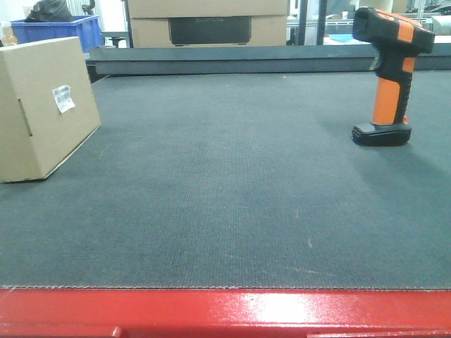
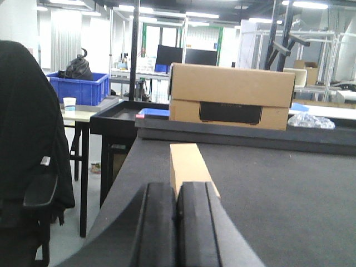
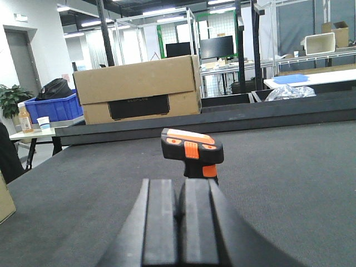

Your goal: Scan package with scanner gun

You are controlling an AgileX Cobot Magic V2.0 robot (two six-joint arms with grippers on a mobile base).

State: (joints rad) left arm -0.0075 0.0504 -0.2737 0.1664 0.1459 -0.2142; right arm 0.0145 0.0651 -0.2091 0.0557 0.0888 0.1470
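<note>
Small tan cardboard package (image 1: 44,105) with white barcode sticker: at 9 o'clock on the dark grey woven mat (image 1: 225,197), resting flat. Black-and-orange pistol-shaped scanner gun (image 1: 390,74): at 2 o'clock, upright on its base, well apart from the package. Left gripper (image 2: 177,222): fingers pressed together, holding nothing, package just ahead. Right gripper (image 3: 181,222): fingers pressed together, holding nothing, scanner gun just ahead.
</note>
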